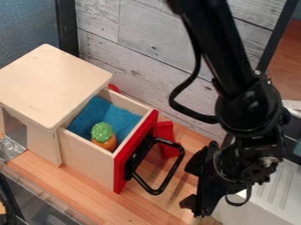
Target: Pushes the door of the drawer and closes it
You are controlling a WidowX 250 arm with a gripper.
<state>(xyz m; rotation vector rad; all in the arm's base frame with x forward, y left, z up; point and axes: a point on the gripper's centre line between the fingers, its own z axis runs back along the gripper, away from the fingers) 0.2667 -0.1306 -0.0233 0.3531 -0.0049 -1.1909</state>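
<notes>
Nearest us, at the lower left, a dark, partly see-through panel borders the light-brown wooden tabletop. Just beyond it stands a pale wooden box-shaped cabinet, and from it the pale wooden drawer with a flat red front sticks well out, open towards the lower right. We can see a crumpled blue cloth lining it, and on the cloth a small toy with a bumpy green top and an orange body, close to the red front. A black loop-shaped handle juts from that front.

To the right of the handle we have the black two-finger hand, wide apart and holding nothing, hanging from the black arm at the top edge. A small gap seems to part it from the handle. Behind the drawer we find a red block-like piece and a grey wood-plank wall; crinkled silvery foil lies by the cabinet's left side.
</notes>
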